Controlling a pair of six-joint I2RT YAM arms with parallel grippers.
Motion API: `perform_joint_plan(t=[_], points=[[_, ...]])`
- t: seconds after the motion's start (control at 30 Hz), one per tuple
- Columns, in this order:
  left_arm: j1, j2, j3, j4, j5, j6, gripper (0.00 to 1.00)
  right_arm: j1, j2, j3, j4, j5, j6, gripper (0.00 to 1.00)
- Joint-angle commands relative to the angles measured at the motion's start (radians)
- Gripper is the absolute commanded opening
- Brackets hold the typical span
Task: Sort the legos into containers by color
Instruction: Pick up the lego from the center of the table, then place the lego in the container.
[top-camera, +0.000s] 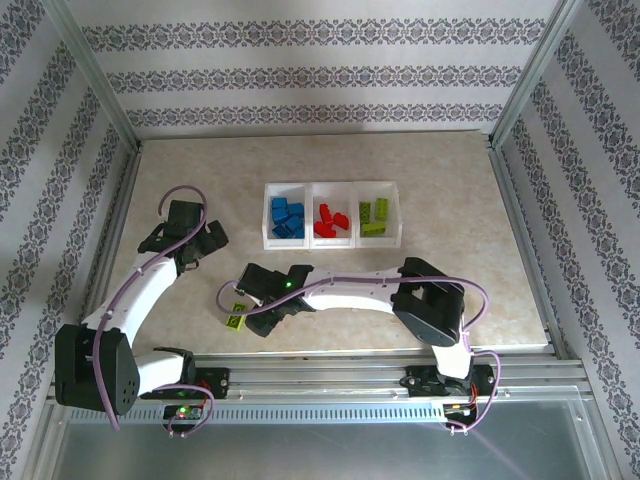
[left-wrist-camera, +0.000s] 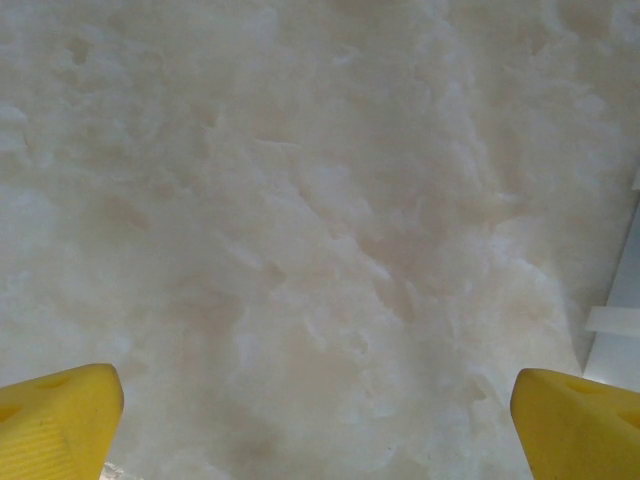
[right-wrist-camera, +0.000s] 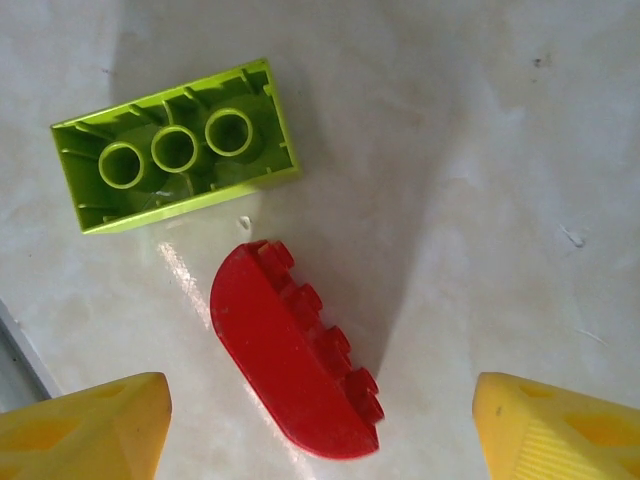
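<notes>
Right pincer (right-wrist-camera: 320, 425) (jaws wide, empty) hangs over a red half-round lego (right-wrist-camera: 280, 350) beside an upturned lime lego (right-wrist-camera: 175, 150).

The marbled worktop (top-camera: 450, 270) is carrying the three-bin tray (top-camera: 330, 244), an upturned lime green brick (right-wrist-camera: 175, 150) and, just beside it, a red brick (right-wrist-camera: 285, 360) seemingly lying on its side
</notes>
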Motion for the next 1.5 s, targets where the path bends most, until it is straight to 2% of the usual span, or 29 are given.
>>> perform_joint_plan(t=[0.0,0.4,0.47,0.77,1.0,1.3,1.47], points=[[0.010,-0.022,-0.014,0.046,-0.003,-0.023,1.00,0.007,0.038,0.043,-0.034,-0.022,-0.028,0.78],[0.010,-0.013,-0.027,0.057,-0.004,-0.020,1.00,-0.013,0.103,0.056,-0.020,-0.088,-0.013,0.73],[0.010,-0.012,-0.026,0.059,-0.006,-0.019,1.00,-0.020,0.108,0.053,-0.016,-0.101,-0.005,0.70],[0.011,-0.003,-0.020,0.060,-0.001,-0.013,1.00,-0.058,0.086,0.017,0.015,-0.115,0.033,0.40],[0.012,-0.004,-0.016,0.051,-0.001,-0.003,1.00,-0.098,0.033,-0.022,0.021,-0.058,0.064,0.27],[0.012,-0.007,-0.010,0.051,0.002,0.001,1.00,-0.168,-0.136,-0.075,0.013,0.077,0.083,0.17],[0.012,-0.006,-0.007,0.061,0.012,-0.002,1.00,-0.238,-0.213,-0.081,0.012,0.169,0.099,0.15]])
